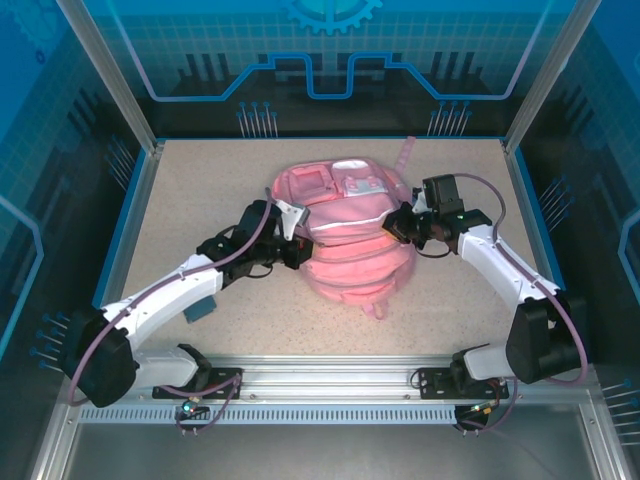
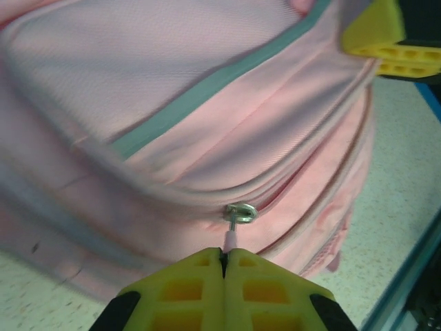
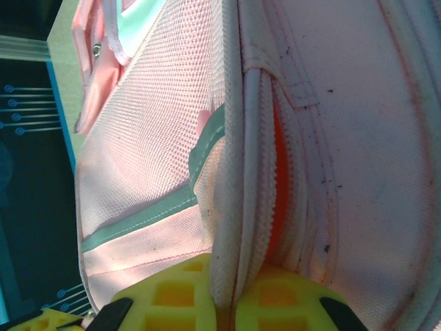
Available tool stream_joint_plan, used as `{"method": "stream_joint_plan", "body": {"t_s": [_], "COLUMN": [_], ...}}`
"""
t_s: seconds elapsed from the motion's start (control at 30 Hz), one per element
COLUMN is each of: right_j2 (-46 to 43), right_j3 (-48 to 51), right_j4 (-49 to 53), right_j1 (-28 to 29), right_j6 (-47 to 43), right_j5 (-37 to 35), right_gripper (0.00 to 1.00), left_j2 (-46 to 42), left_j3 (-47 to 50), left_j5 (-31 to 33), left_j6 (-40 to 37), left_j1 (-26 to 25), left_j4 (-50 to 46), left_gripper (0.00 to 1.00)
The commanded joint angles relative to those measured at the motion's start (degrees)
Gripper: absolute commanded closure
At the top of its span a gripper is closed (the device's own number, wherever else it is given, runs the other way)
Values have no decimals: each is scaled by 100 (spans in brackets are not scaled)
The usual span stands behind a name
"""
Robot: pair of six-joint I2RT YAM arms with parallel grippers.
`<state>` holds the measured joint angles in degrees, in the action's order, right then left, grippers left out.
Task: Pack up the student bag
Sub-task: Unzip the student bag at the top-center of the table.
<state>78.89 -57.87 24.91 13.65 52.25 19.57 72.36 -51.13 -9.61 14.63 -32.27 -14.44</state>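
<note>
Two tools grip the student bag (image 1: 345,240) from opposite sides. The bag is pink and soft with pale trim patches, and it lies near the middle of the worktop (image 1: 200,190), somewhat toward the far edge, with one strap reaching toward the far right corner.

The left tool (image 1: 298,238) sits against the bag's left side. Its wrist view shows its yellow fingers (image 2: 200,276) pressed together on the pink tab of a metal zip pull (image 2: 240,213), which hangs from a zip line along the bag's side.

The right tool (image 1: 398,227) meets the bag's right side. In its own wrist view it (image 3: 231,276) is pinching a piped ridge of the bag's fabric beside a zip seam — the ridge runs down between the two fingers.

A small teal object (image 1: 201,308) lies on the worktop toward the near-left corner, partly under the left arm.
</note>
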Motion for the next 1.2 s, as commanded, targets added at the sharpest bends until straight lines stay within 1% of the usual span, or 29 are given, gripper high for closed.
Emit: {"method": "stream_joint_plan", "body": {"t_s": [0.0,0.07,0.1,0.13,0.17,0.2,0.27,0.3,0.37,0.53,0.67,0.77,0.93,1.07,1.17], "right_j2": [-14,-15,-30,-36,-75,-122,-242,-308,-426,-748,-963,-1016,-1043,-933,-679], "right_j3": [-147,-160,-161,-155,-135,-102,-12,33,103,403,715,951,948,1007,917], "right_j4": [296,300,297,274,247,227,172,172,219,267,-114,-198,-111,-262,-390], "right_j1": [-268,-267,-268,-271,-269,-267,-240,-210,-146,24,427,578,812,884,934], "right_j6": [-251,-254,-259,-251,-229,-223,-200,-178,-137,256,882,1199,1476,1600,1557], "right_j5": [-515,-487,-433,-367,-305,-260,-199,-199,-216,-242,-271,-352,-631,-702,-525], "right_gripper": [97,96,93,88,76,61,43,37,30,28,28,30,34,35,43], "left_j2": [-175,-232,-263,-272,-277,-292,-299,-286,-226,79,391,556,648,631,622], "left_j3": [186,243,282,303,329,361,398,394,342,90,-134,-242,-327,-310,-316], "left_j5": [436,309,206,100,-37,-167,-250,-238,-222,-156,-125,-55,93,168,211], "left_j6": [-131,-149,-147,-143,-123,-94,-53,-33,-22,-2,5,29,81,84,86], "left_j1": [316,311,318,318,309,285,177,88,-92,-631,-919,-972,-978,-975,-975], "left_j4": [-305,-181,-104,-27,69,190,410,501,660,1011,1170,1193,1168,1169,1138], "left_gripper": [100,100,100,100,100,100,100,100,100,100,100,100,100,100,100]}}
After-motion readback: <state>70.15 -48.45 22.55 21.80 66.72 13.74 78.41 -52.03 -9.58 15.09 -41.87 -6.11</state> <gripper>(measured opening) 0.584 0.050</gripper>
